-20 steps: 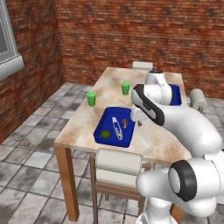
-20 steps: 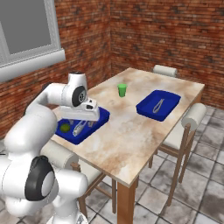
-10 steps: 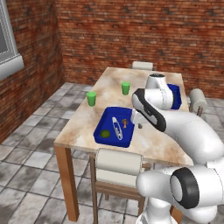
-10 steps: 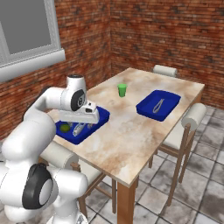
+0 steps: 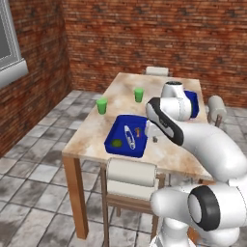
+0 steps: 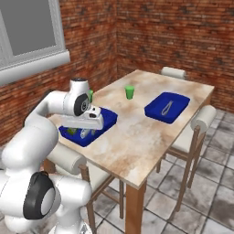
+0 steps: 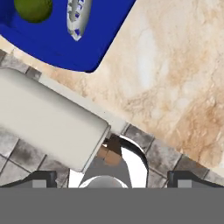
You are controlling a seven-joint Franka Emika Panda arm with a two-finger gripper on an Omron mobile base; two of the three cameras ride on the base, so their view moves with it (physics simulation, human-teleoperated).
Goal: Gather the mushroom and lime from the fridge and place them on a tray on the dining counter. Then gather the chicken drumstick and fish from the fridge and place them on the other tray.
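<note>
On the long table [image 5: 166, 149] sit two blue trays. The near tray [image 5: 126, 143] lies close to the table's front edge, just above a chair [image 5: 131, 172] with a pale padded back. In this tray there is a round yellow-green lime [image 5: 116, 143] and a silvery fish [image 5: 130, 134] with blue spots. They lie side by side and do not touch. A small reddish-brown bit [image 5: 137, 130] shows at the far side of the same tray, but it is too small to tell what it is.

The other tray [image 6: 167, 106] sits well apart, near the far end of the table. A thin grey thing [image 6: 167, 108] lies in it, too small to name.

Two green cups stand on the table. One cup [image 5: 102, 105] is by the left edge, and the second cup [image 5: 139, 94] is farther back, near the middle.

The tool [image 5: 153, 133] hangs short of the table's front edge, beside the chair. Its two tips are wide apart and hold nothing. In the hand view the lime [image 7: 33, 8] and the fish [image 7: 78, 16] show at the top, inside the tray's blue corner [image 7: 83, 57].
</note>
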